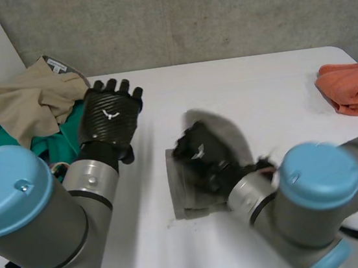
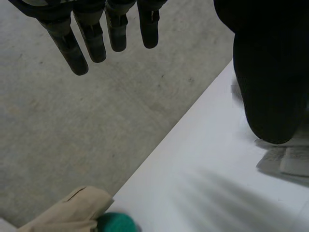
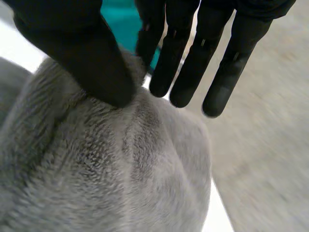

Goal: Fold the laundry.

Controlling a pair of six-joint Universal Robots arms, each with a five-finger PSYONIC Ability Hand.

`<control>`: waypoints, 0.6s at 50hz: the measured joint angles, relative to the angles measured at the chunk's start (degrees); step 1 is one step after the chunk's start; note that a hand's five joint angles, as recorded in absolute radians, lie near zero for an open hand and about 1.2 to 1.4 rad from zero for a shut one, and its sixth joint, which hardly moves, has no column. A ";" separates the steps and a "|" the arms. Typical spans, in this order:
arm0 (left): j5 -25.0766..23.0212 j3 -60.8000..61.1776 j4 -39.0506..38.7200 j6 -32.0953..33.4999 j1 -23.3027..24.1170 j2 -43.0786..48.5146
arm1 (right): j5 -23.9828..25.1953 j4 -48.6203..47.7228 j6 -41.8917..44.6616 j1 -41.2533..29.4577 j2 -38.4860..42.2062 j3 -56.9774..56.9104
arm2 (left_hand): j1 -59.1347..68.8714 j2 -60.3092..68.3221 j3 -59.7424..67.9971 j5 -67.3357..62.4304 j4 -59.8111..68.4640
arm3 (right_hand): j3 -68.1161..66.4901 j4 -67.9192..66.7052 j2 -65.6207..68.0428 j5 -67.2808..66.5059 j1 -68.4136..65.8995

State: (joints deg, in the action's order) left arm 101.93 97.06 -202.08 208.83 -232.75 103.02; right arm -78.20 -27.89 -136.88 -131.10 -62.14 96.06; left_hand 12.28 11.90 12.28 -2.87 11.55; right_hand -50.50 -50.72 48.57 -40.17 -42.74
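The right hand (image 3: 82, 53) pinches a fold of the grey cloth (image 3: 120, 179) between its thumb and one finger, the other fingers straight beyond it; in the head view it holds that part raised over the middle of the white table (image 1: 245, 86), while the rest of the cloth lies on the table beneath it, so this piece looks mid-fold rather than finished; the left hand (image 1: 108, 116) is open, fingers straight and holding nothing, and hovers just beside the pile at the table's far left corner; that pile, a beige garment (image 1: 28, 103) over a teal garment (image 1: 53, 146), lies crumpled and unfolded; at the right edge an orange cloth (image 1: 353, 86) sits in a compact stack, apparently done; by my judgement one piece is folded, one is under way, and at least two are left.
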 measured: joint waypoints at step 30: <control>-4.64 -25.89 16.95 -18.45 7.76 28.15 | 7.74 31.40 -38.91 20.38 4.32 -14.54 | 0.18 0.11 0.13 0.00 0.12 | 37.26 37.59 -35.57 36.88 27.87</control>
State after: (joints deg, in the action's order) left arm 97.28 71.18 -185.12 190.38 -224.99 131.18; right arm -70.46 3.51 -175.79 -110.72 -57.81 81.51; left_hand 12.46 12.02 12.41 -2.87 11.67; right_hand -13.24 -13.13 13.01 -3.29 -14.86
